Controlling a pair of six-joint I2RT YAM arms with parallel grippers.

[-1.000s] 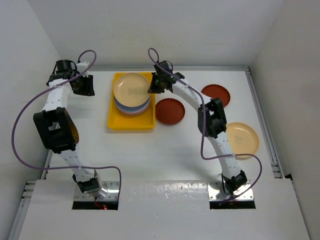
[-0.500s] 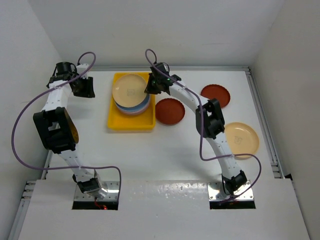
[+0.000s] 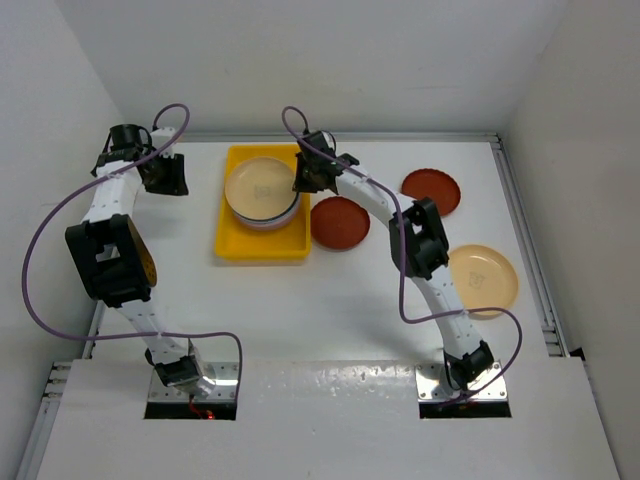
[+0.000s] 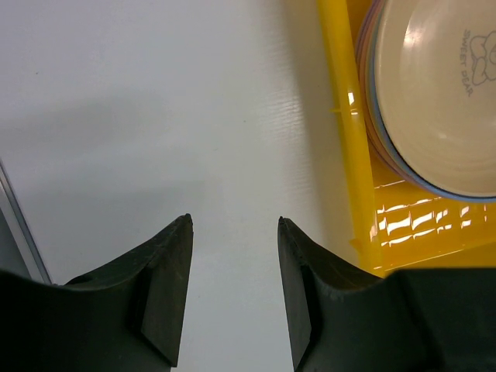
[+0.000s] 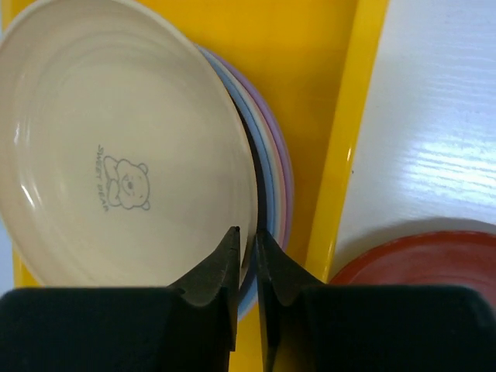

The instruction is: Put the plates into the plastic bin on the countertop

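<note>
The plates [image 3: 262,192] stand stacked in the far half of the plastic bin [image 3: 240,246]. A tan-yellow plate [image 5: 116,147] with a bear print lies on top, with blue, pale and lilac rims showing beneath it. A second ago this top plate sat slightly higher; it now rests lower and squarer on the stack.

The right gripper [image 5: 247,232] straddles its right rim with the fingers only narrowly parted. Whether they still pinch the rim cannot be told. Judgement: the gripper is taking hold of this plate.

The left gripper [image 4: 232,226], about half open and holding nothing, hangs over the countertop [image 3: 330,300] just left of the bin.

Outstanding on the right are two dark red plates [image 3: 340,222] [image 3: 432,189] and a second tan-yellow plate [image 3: 484,280].
</note>
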